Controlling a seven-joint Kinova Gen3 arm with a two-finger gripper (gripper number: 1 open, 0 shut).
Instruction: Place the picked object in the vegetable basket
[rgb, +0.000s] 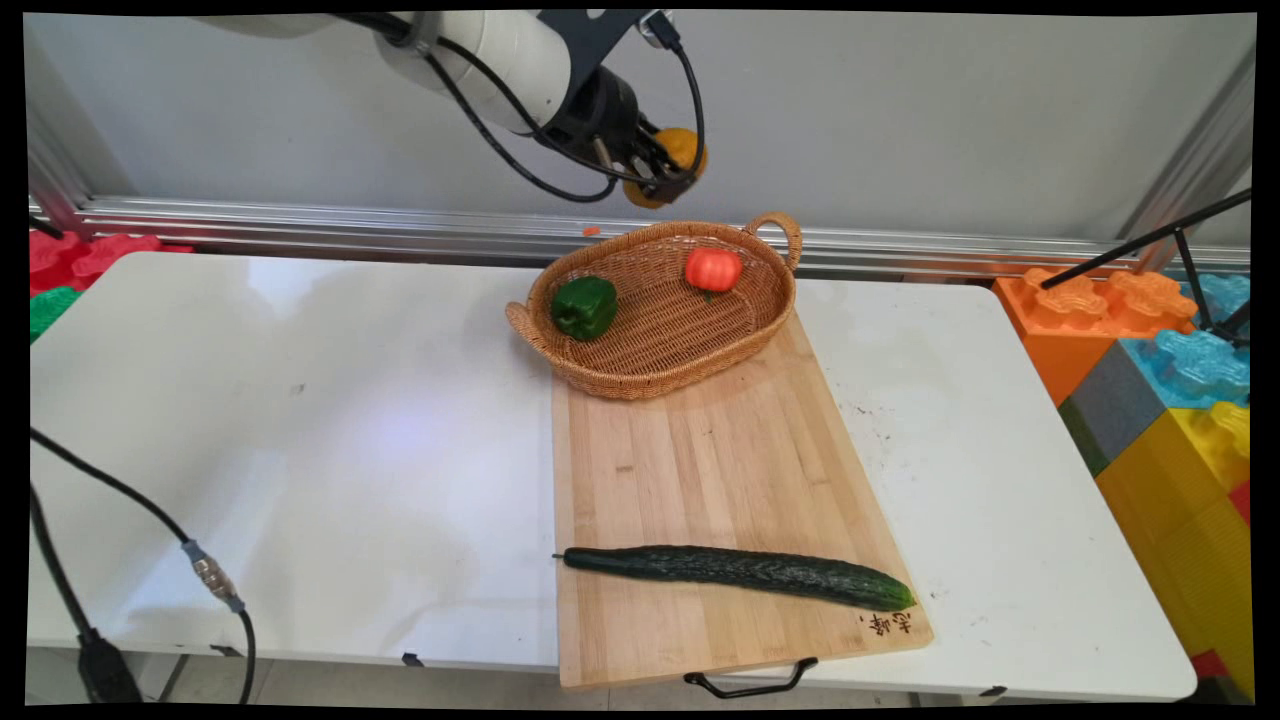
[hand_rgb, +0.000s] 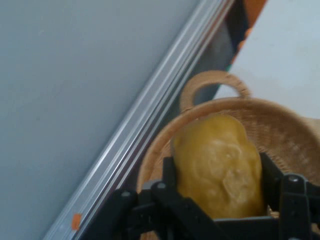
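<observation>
The black two-finger pincer (rgb: 668, 165) is clamped on a lumpy yellow-orange pepper (rgb: 683, 148), high above the oval woven wicker basket (rgb: 660, 345), which contains a green pepper (rgb: 584, 306) and a red tomato (rgb: 712, 268).

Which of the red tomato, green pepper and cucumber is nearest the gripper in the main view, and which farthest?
Measured from the gripper, which holds a yellow pepper above the basket's far rim:
1. Red tomato, at the basket's far right, just below the gripper.
2. Green pepper, at the basket's left.
3. Cucumber, at the cutting board's near end, clearly farthest.
</observation>
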